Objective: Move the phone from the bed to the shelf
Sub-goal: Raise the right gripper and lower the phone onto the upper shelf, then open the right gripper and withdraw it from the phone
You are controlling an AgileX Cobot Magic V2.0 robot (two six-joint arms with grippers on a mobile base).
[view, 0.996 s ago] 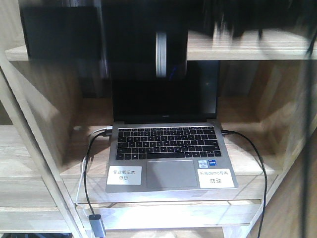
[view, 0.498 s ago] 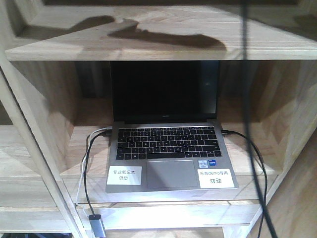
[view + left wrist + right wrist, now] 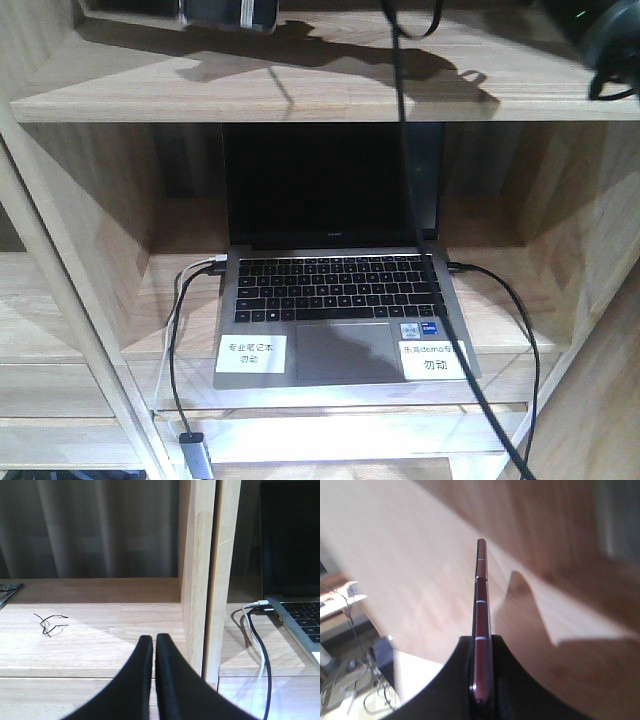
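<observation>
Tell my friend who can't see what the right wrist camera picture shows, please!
The right gripper has its black jaws shut on the phone, seen edge-on as a thin pinkish strip pointing away from the camera. Behind it is a blurry pale wooden shelf board with a dark shadow on it.

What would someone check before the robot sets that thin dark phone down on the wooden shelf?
1. Grip on the phone: ok. The right gripper has its jaws shut on the phone's edge, seen edge-on in the right wrist view.
2. Landing spot: ok. A bare board of the shelf lies under the phone.
3. Gap between phone and board: cannot tell. The view is blurred and shows only a shadow.
4. Left gripper out of the way: ok. Its jaws are shut and empty, over a lower board beside the laptop.
5. Laptop cables: ok. They lie on the lower level, away from the upper board.
</observation>
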